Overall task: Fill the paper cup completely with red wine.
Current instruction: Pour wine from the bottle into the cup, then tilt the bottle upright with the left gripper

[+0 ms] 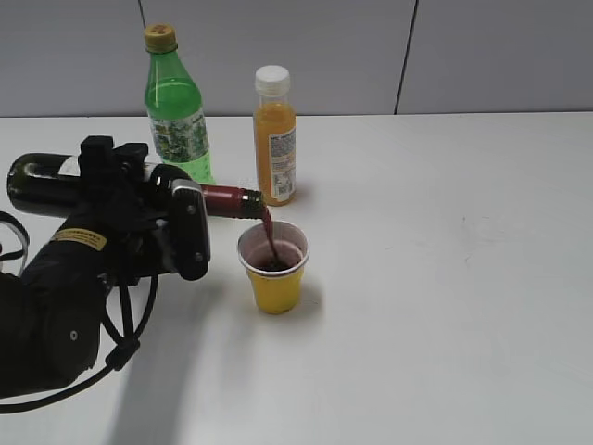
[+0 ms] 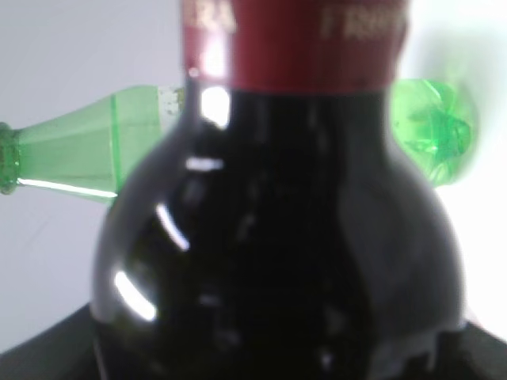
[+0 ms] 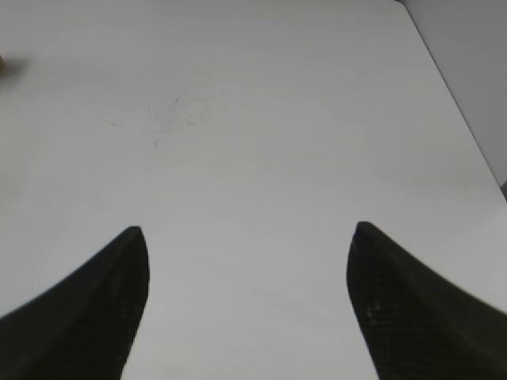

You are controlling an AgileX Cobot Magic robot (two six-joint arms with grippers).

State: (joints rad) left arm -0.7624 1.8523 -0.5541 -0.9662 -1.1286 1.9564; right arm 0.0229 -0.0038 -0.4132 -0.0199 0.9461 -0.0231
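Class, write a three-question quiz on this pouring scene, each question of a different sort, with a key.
1. True or false: wine is streaming into the cup.
2. Which pincer holds the wine bottle? A left B right C neither
3. Fill in: the bottle standing nearest the cup holds ____-coloured juice.

Key: 1 true. 2 A; the left pincer grips it, while the right pincer is open over bare table. 3 orange.
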